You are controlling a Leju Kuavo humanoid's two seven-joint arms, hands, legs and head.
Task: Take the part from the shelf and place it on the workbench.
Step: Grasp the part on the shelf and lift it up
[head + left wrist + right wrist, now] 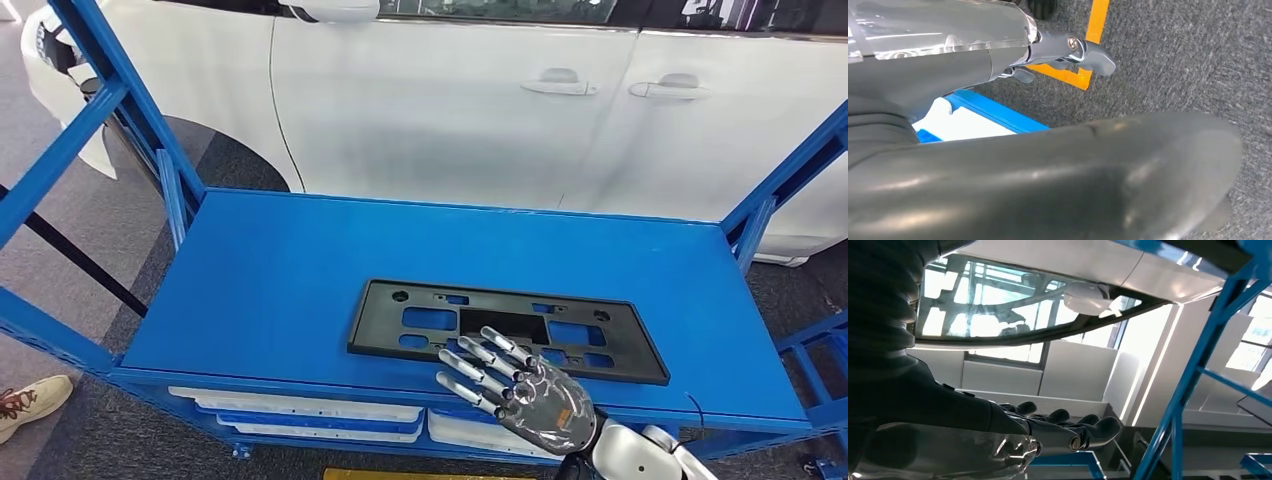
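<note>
One flat black plastic part, a long rectangular frame pierced with rectangular cut-outs and small round holes, lies on the top board of the blue metal shelf. Its long axis runs across the board from the robot's left to its right, slightly skewed, so that the left end sits a little farther from the robot and the right end a little nearer; its near long edge runs close to the shelf's front edge. In the head view the right hand comes up from below with palm down, its fingers spread and straight, their tips over the near edge of the black part; it grips nothing, and whether the tips touch the plastic cannot be told. That view also takes in a white car just behind the shelf, white trays on the level below the top board, and a person's shoe on the grey carpet at the left. The right wrist view looks upward from behind the same hand: dark fingers extended side by side, a blue upright of the shelf and the car's body above. The left wrist view looks down past the left hand at grey carpet marked with yellow floor tape; its visible fingers are extended with nothing held.
</note>
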